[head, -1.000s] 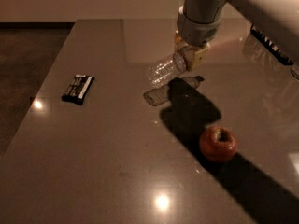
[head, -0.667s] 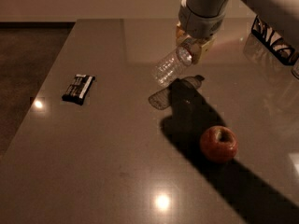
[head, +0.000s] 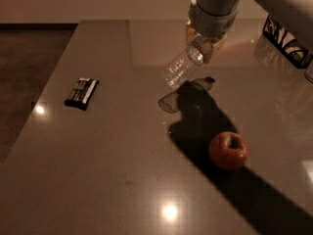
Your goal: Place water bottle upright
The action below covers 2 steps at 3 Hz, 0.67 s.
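Aloft, the claw (head: 201,47) clamps the water bottle (head: 178,69) by its neck, base down-left.

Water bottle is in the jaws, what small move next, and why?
Probably turn the water bottle until its base points straight down, before lowering. The gripper, over the far half of the table, holds it by the cap end, tilted base down-left, off the surface.

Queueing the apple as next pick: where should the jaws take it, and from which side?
Take the apple across its widest middle, coming straight down: it is round, sits dimple-up, and nothing lies close beside it. The gripper is at the far side, shut on the tilted water bottle near its neck.
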Available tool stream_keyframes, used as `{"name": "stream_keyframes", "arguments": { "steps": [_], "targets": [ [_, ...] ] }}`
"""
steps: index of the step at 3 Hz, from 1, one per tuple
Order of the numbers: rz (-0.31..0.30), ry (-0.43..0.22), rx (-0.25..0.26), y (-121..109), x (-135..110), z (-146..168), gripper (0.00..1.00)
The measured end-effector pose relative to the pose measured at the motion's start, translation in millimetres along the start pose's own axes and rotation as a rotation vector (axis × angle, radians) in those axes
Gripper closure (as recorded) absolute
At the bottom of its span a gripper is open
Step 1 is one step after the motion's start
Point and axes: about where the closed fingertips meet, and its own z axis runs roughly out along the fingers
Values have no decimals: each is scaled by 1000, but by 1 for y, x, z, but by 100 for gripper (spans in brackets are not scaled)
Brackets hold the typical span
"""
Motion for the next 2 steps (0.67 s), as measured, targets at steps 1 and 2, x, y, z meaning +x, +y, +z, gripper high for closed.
{"name": "stream_keyframes", "arguments": {
  "steps": [1, 2],
  "targets": [
    [-95, 7, 62, -18, 13, 0, 100],
    [-248, 2, 151, -42, 21, 0, 100]
  ]
}}
